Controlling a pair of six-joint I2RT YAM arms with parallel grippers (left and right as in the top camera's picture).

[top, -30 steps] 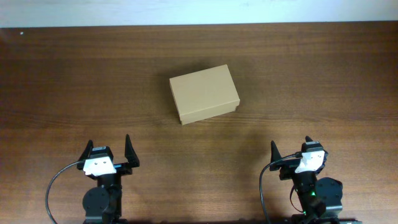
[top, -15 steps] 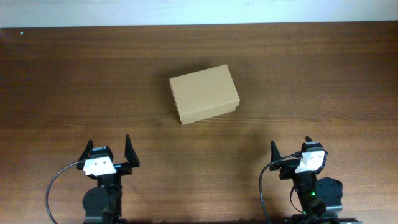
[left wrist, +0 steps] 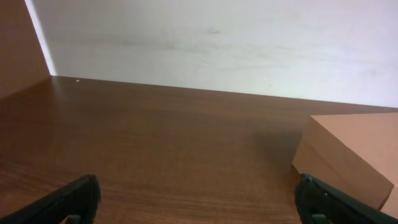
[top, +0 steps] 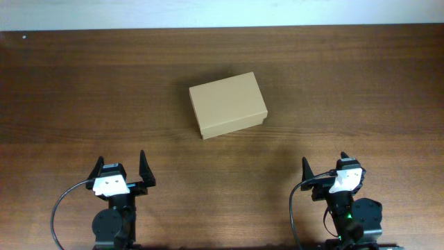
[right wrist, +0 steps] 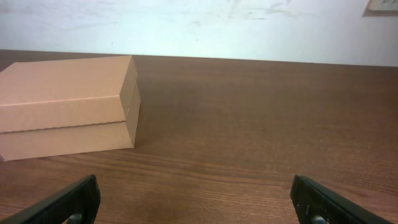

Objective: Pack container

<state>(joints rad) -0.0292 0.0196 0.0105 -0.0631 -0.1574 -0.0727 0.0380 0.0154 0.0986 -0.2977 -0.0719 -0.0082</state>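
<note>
The container (top: 228, 105) is a small plain tan cardboard box with its lid shut, lying on the wooden table near the middle. It also shows at the right edge of the left wrist view (left wrist: 351, 155) and at the left of the right wrist view (right wrist: 68, 106). My left gripper (top: 121, 169) is open and empty near the front edge, well short of the box. My right gripper (top: 325, 167) is open and empty at the front right, also apart from the box. In the wrist views only the fingertips show, for the left gripper (left wrist: 199, 198) and the right gripper (right wrist: 194, 199).
The dark wooden table (top: 361, 90) stretches to a white wall (top: 222, 12) at the back. A brown side panel (left wrist: 15, 43) stands at the far left in the left wrist view. No tape rolls or other items are in view.
</note>
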